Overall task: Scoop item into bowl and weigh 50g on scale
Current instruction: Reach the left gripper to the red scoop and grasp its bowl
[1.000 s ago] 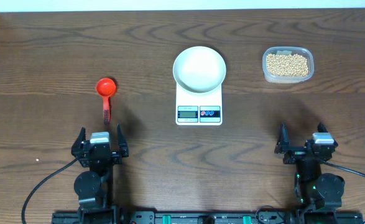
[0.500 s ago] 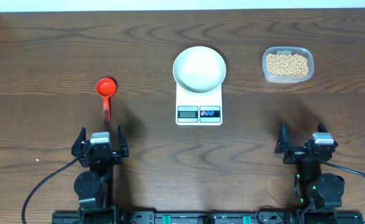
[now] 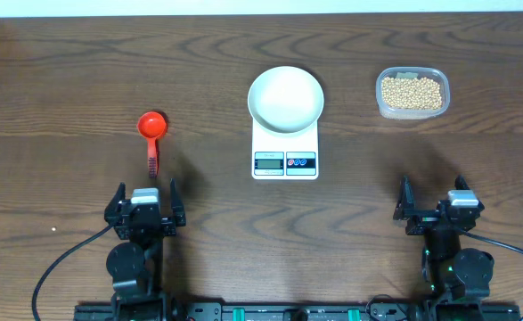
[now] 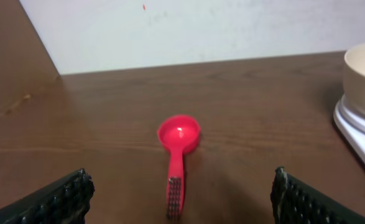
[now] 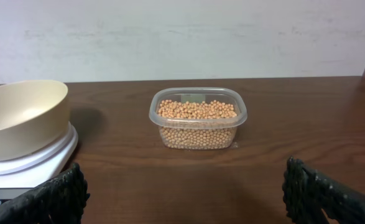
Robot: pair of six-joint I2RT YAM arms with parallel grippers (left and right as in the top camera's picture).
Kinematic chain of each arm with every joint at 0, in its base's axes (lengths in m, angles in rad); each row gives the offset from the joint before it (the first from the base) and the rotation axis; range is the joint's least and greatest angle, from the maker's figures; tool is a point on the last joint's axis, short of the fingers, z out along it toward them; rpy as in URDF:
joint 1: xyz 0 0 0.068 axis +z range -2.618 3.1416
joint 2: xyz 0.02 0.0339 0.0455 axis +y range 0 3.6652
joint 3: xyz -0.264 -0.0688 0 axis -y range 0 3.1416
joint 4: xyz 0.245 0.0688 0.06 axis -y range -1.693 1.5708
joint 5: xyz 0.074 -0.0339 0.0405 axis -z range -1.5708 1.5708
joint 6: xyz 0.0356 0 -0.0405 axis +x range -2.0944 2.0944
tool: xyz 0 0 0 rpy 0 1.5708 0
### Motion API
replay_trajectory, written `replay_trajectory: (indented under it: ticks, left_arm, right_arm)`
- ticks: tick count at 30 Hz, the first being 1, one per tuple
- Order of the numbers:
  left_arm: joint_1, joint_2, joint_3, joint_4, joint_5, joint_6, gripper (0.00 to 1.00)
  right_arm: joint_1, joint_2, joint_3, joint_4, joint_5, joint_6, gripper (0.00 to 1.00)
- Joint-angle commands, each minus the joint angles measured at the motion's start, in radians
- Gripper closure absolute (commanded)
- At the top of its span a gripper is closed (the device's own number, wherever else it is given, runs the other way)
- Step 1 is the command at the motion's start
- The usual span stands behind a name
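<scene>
Dark brown wood-grain table [image 3: 65, 71], three things directly on it: red scoop [image 3: 151, 129] at left, bowl end away, handle toward the near edge; white scale [image 3: 270, 143] in the middle, display facing the near edge; clear plastic tub [image 3: 412, 93] at right, well apart from the scale

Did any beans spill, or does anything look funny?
Nothing stands out. The beans all sit inside their clear tub, the white bowl rests upright on the scale, and the red scoop lies flat.
</scene>
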Motion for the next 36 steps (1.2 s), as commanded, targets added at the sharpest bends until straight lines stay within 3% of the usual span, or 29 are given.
replay_trajectory:
  ticks: [1,6,14,28,36]
  left_arm:
    - [0.005,0.046,0.026,-0.032,0.025,-0.005,0.07]
    - [0.005,0.167,0.106,-0.033,0.025,-0.005,0.07]
    - [0.005,0.502,0.346,-0.069,0.116,-0.021,0.07]
    - [0.006,1.172,1.168,-0.711,0.238,-0.045,0.07]
    - [0.014,1.333,1.195,-0.651,0.231,-0.004,0.07]
  right_arm:
    - [0.008,-0.003,-0.001,-0.004,-0.002,-0.011,0.01]
    - [0.008,-0.003,-0.001,-0.004,-0.002,-0.011,0.01]
    - [0.008,-0.003,-0.001,-0.004,-0.002,-0.011,0.01]
    - [0.008,-0.003,-0.001,-0.004,-0.002,-0.011,0.01]
    - [0.008,-0.003,-0.001,-0.004,-0.002,-0.011,0.01]
